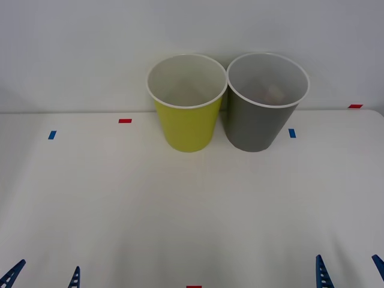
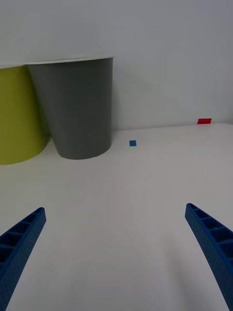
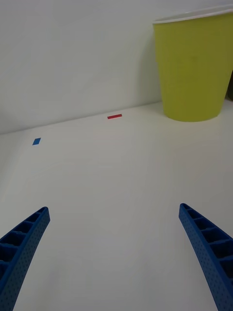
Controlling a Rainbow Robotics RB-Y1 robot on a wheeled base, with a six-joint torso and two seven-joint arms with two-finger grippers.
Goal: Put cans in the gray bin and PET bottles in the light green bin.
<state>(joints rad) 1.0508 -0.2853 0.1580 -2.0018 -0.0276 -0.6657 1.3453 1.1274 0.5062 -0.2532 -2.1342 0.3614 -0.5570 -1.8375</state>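
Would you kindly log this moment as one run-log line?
left gripper: open, parked above the table | right gripper: open, parked above the table | gray bin: something pale inside | light green bin: upright beside it

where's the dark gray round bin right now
In the front view the dark gray round bin stands at the table's far edge, right of centre, close beside the yellow-green round bin on its left.

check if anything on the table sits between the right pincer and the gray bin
Nothing visible does. The right pincer is open, raised at the near edge of the table, and only bare white tabletop lies between it and the gray bin. The light green bin stands beside the gray one on the robot's left, off that path.
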